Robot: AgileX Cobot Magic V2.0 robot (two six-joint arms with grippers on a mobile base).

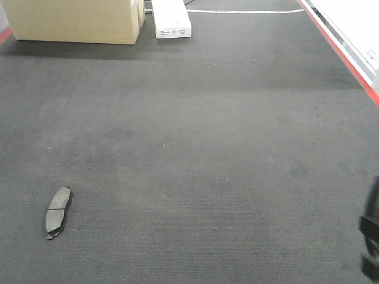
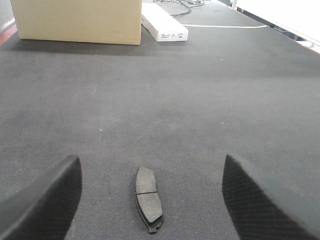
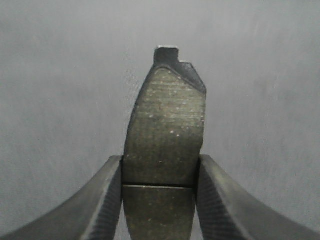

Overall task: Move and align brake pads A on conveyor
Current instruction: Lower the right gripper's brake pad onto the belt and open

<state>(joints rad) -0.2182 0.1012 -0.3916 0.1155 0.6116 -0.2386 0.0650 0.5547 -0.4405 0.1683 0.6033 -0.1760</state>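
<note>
On my right gripper [image 3: 160, 165] the two fingers [image 3: 107, 200] are clamped on the long edges of one brake pad [image 3: 164, 130], just above its cross groove. The pad's notched end points away from the wrist camera. The grey surface behind it is blurred, so I cannot tell whether this pad touches anything.

My left gripper [image 2: 150, 165] has its fingers [image 2: 50, 200] spread wide and holds nothing. Between them a second brake pad [image 2: 148, 200] lies flat on the conveyor [image 2: 200, 100], groove up, well apart from either finger. From the front camera this same pad sits near the belt's lower left, lengthwise along the belt and slightly tilted.

At the far end of the belt stands a cardboard box [image 1: 77, 21], and just beside it on the right a white box [image 1: 172, 18]; I cannot see into either. A red edge strip [image 1: 346, 59] runs down the belt's right side. At the right edge of the front view the dark blurred shape [image 1: 372, 236] is my right gripper.
</note>
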